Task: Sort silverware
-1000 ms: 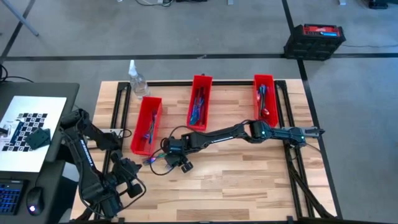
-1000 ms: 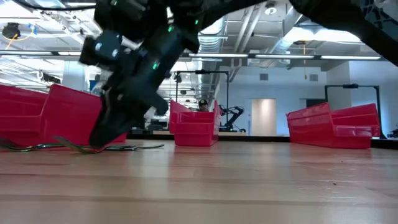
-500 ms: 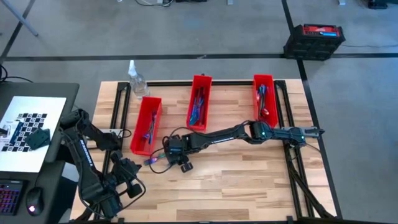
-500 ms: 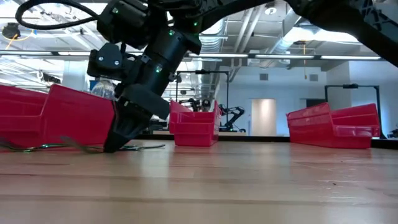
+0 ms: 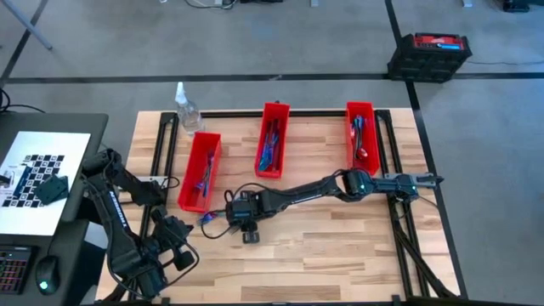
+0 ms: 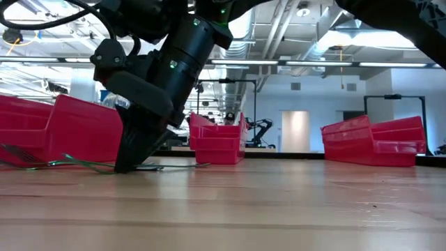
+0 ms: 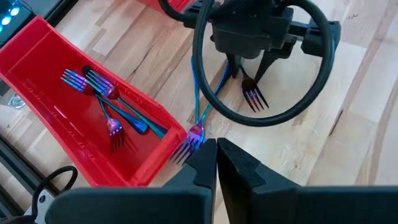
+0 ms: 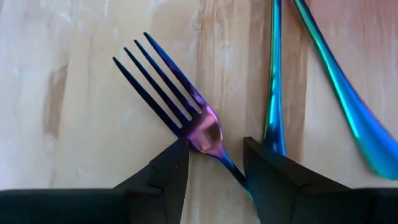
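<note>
Left claw pressed together, parked over the counter's left front corner. Beside the leftmost red bin, right claw spread astride a fork lying flat. Next, probably: pinch, lift, drop among that bin's forks.

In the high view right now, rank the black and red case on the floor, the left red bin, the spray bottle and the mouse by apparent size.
1. Black and red case and left red bin: close in area, too near to separate.
2. Spray bottle.
3. Mouse, smallest.
</note>
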Tool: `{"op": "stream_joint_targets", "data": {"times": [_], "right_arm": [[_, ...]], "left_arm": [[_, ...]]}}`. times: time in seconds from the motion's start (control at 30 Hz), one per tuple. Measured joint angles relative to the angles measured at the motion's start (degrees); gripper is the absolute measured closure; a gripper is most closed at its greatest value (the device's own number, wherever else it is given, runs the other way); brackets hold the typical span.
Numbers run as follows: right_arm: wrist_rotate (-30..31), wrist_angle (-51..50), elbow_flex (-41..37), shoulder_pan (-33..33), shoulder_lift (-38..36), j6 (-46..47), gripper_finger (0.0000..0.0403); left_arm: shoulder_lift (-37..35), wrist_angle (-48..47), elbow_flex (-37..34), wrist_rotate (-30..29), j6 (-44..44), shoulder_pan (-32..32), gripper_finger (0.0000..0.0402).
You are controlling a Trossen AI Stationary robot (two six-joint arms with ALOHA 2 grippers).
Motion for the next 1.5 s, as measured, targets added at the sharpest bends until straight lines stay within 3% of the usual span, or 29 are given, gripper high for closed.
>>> {"op": "stream_joint_targets", "data": {"times": [0.2, 0.47, 0.67, 0.93, 1.37, 1.5], "right_arm": [[-0.12, -0.97, 1.37, 0.37, -0.04, 1.4, 0.0266], [-1.18, -8.27, 5.71, 0.75, -3.63, -12.9, 0.0266], [0.78, -17.01, 5.08, -2.07, -4.06, -18.28, 0.0266], [0.82, -13.89, 0.4, -2.83, -4.24, -23.98, 0.0266], [1.89, -2.33, -6.59, 2.06, -4.85, -31.24, 0.0267], [0.88, -1.05, -8.28, 1.69, -4.81, -31.17, 0.0282]], "left_arm": [[0.0, 0.25, 0.0, 0.0, -0.05, 0.0, 0.0402], [0.0, 0.34, 0.0, 0.0, -0.04, 0.0, 0.0402], [0.0, 0.98, 0.0, 0.0, 0.5, 0.0, 0.0402], [0.0, 1.33, 0.0, 0.0, 0.69, -0.02, 0.0402], [0.0, 1.08, 0.0, -0.01, 0.61, -0.02, 0.0402], [0.0, 1.08, 0.0, 0.0, 0.61, 0.0, 0.0402]]}}
